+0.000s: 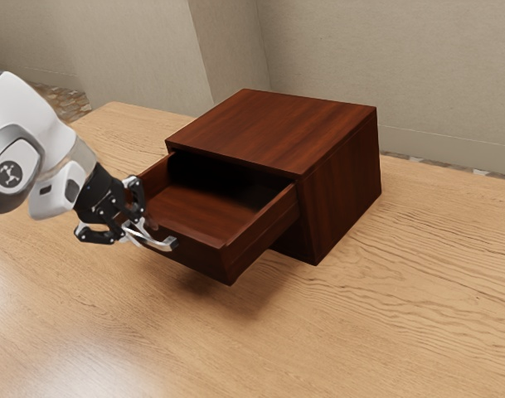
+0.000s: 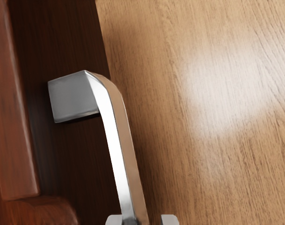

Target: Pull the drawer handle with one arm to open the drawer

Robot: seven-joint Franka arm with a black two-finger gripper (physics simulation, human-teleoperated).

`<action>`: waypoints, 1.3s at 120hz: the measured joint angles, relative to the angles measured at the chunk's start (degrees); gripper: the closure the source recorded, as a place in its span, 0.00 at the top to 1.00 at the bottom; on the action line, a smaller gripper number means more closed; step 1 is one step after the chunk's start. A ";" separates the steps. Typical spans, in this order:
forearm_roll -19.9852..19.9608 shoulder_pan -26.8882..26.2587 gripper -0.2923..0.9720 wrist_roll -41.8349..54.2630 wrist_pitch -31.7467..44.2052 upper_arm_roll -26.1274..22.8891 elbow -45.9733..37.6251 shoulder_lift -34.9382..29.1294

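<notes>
Clasping the handle [image 1: 157,241], the end effector [image 1: 133,233] has the drawer [image 1: 209,214] open.

Cabinet [image 1: 273,128] on table [image 1: 401,315]; drawer [image 1: 206,211] protrudes toward exterior view's left; handle [image 1: 157,240] on drawer front.

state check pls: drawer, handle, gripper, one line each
drawer: open, pulled well out of the cabinet.
handle: fixed to the drawer front, right at the gripper.
gripper: at the handle, off the table; open or shut unclear.
</notes>
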 joint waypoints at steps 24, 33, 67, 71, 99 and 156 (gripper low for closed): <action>0.22 -0.08 0.29 -0.23 -1.34 0.01 0.01 -0.85; 0.24 -0.37 0.31 -0.29 -1.75 0.01 0.02 -1.16; 0.14 -1.65 0.34 -0.53 -5.35 -0.67 3.28 -5.68; -0.03 -1.54 0.35 -0.57 -6.31 -1.15 5.33 -5.15; -0.32 -0.64 0.55 -4.01 -20.23 -6.44 28.26 9.86; 3.52 -1.76 0.75 -27.73 -37.30 -11.83 44.72 21.18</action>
